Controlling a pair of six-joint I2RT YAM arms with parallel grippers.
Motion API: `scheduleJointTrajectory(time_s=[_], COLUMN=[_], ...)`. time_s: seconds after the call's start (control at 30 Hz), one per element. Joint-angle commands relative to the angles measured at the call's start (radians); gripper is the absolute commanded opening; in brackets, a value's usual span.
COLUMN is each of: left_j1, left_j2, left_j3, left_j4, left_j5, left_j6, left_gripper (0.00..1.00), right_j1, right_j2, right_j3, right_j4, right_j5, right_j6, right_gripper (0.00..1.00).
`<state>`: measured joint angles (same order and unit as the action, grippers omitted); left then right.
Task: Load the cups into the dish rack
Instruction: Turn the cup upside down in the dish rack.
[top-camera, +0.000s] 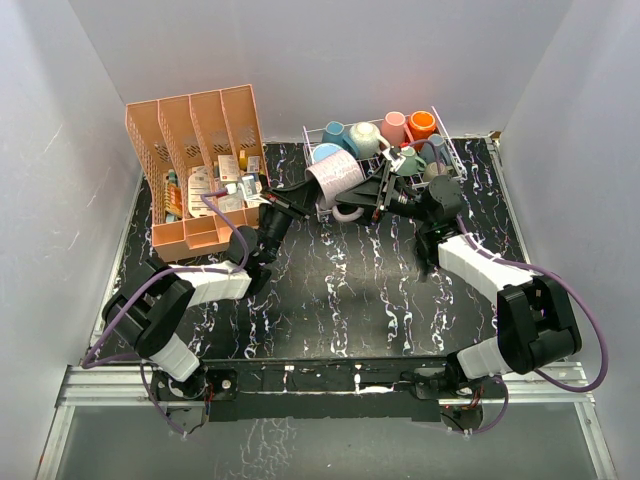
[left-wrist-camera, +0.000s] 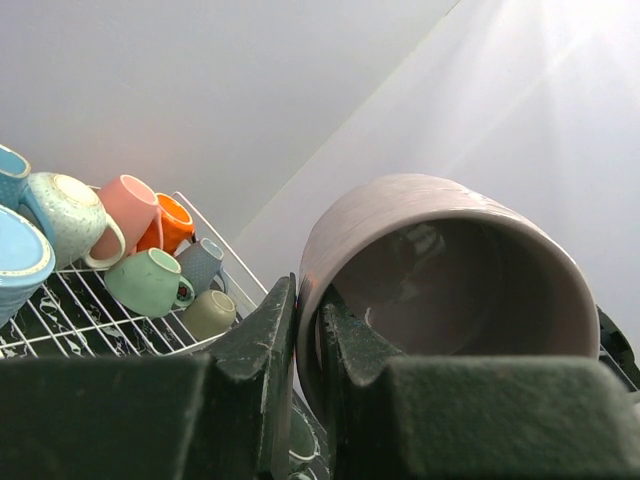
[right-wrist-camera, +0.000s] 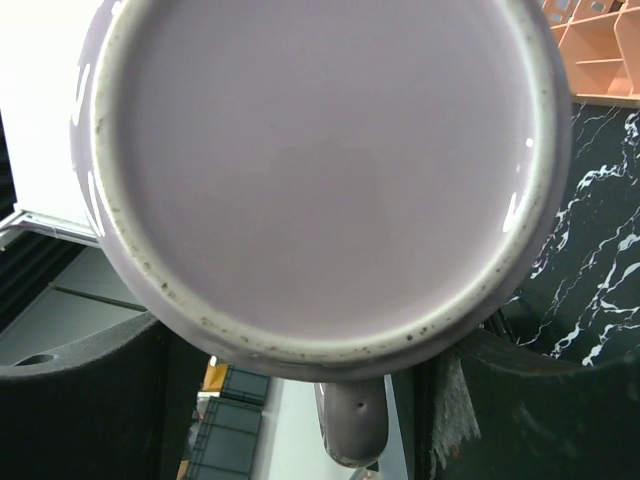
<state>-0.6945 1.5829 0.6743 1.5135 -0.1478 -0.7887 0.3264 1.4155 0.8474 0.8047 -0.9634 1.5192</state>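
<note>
The left gripper (left-wrist-camera: 305, 300) pinched the rim of a lilac mug (top-camera: 335, 175), tilted at the rack's (top-camera: 455, 152) near left corner. The right gripper's (right-wrist-camera: 312, 350) jaws flanked its base; they were not yet gripping it. Other mugs (top-camera: 395, 128) lay in the rack.

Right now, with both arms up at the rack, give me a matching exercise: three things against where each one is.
Things:
1. lilac mug
2. orange mug
3. salmon organizer

Places:
A. on the table, left of the dish rack
B. on its side, rim pinched by the left gripper
C. in the rack's far row, beside the pink mug

Pairs: 1-B, 2-C, 3-A.
</note>
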Motion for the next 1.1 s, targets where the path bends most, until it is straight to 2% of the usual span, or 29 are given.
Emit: scheduleJointTrajectory(time_s=[0.0, 0.17, 0.5, 0.6, 0.8, 1.07], left_j1=[-0.027, -0.031, -0.033, -0.034, -0.033, -0.034], left_j2=[-0.018, -0.020, -0.033, -0.035, -0.037, -0.051], left_j3=[0.057, 0.051, 0.032, 0.027, 0.019, -0.012], left_j4=[0.281, 0.281, 0.281, 0.281, 0.281, 0.282], left_j5=[0.030, 0.034, 0.035, 0.037, 0.036, 0.020], left_j6=[0.028, 0.036, 0.040, 0.039, 0.037, 0.019], left_gripper=[0.00, 0.00, 0.00, 0.00, 0.00, 0.00], right_j1=[0.000, 0.000, -0.001, -0.003, -0.004, -0.014], right_j2=[-0.017, -0.021, -0.017, -0.016, -0.016, -0.012], right_j3=[0.007, 0.000, -0.010, -0.013, -0.021, -0.020], right_j4=[0.023, 0.028, 0.042, 0.048, 0.044, 0.074], right_j5=[0.054, 0.054, 0.058, 0.057, 0.056, 0.048], right_j6=[0.042, 0.041, 0.036, 0.037, 0.036, 0.041], right_gripper=[0.68, 0.64, 0.46, 0.37, 0.09, 0.08])
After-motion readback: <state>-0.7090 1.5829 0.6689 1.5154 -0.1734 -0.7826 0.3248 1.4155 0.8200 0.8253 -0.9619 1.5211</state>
